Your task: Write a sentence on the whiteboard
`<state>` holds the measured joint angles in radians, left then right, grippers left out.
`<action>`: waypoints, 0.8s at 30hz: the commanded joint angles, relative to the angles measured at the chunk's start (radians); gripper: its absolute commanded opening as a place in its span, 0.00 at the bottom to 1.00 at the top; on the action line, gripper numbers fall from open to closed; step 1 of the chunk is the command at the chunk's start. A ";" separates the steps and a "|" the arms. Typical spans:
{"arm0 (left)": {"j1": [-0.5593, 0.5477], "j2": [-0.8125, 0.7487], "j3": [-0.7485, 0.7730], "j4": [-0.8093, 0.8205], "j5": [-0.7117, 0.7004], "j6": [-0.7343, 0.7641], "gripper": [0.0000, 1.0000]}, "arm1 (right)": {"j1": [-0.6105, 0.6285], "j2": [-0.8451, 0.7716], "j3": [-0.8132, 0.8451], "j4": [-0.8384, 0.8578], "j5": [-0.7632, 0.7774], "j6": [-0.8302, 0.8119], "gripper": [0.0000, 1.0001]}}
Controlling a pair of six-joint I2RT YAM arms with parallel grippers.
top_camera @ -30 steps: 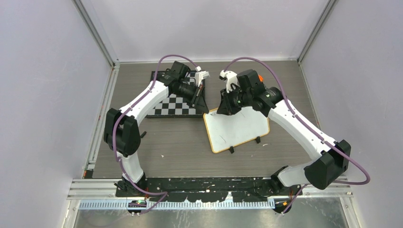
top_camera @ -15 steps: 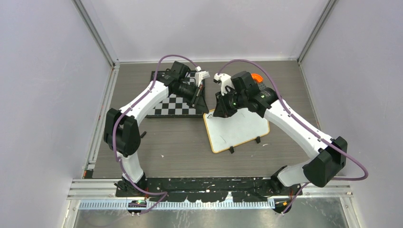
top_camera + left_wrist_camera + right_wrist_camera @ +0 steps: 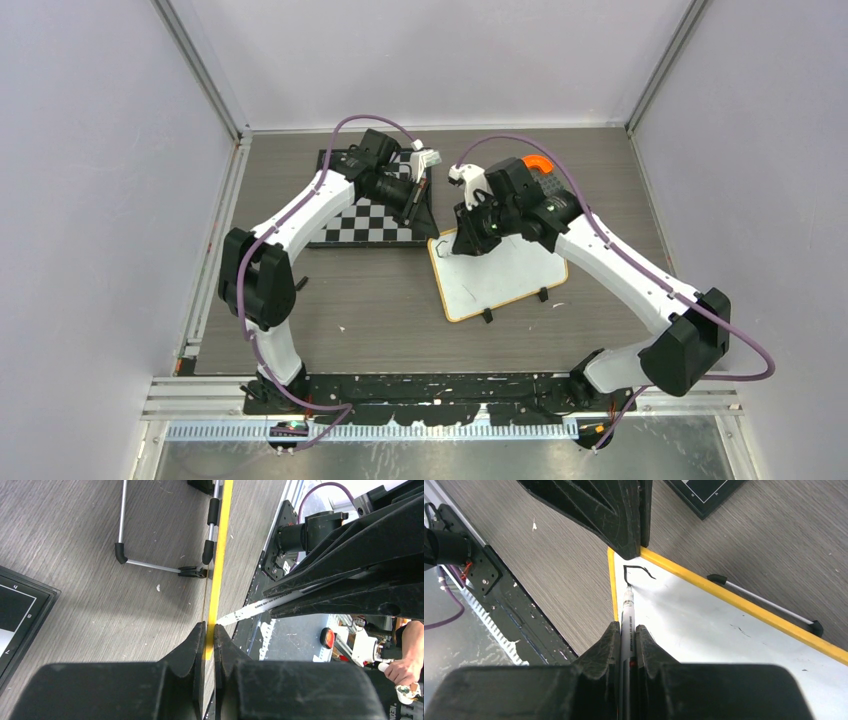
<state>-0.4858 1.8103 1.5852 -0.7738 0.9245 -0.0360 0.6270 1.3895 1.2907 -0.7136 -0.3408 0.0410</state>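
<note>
At the whiteboard point(image 3: 502, 280) corner: left gripper point(image 3: 209, 628) pinches the yellow rim.
Right gripper point(image 3: 626, 628): clamps marker point(image 3: 628, 605), tip on board.

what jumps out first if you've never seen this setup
The right gripper pinches a marker whose tip meets the whiteboard at a short black stroke near its far left corner. The left gripper clamps the yellow rim at that same corner, and a chessboard lies just to the left.

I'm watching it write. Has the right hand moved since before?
Yes. The right hand moved slightly toward the table's near edge, still close to the far-left corner of the yellow-rimmed whiteboard, beside the black-and-white checkered chessboard.
</note>
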 commanded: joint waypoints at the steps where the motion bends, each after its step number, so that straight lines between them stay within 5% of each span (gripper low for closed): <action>1: -0.010 -0.020 -0.008 -0.006 0.001 0.012 0.00 | 0.000 -0.045 0.001 0.012 0.060 -0.035 0.00; 24: -0.017 -0.022 -0.004 -0.008 0.004 0.015 0.00 | -0.003 -0.033 0.067 0.004 0.005 -0.012 0.00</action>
<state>-0.4873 1.8099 1.5852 -0.7742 0.9272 -0.0364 0.6262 1.3651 1.3170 -0.7410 -0.3267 0.0216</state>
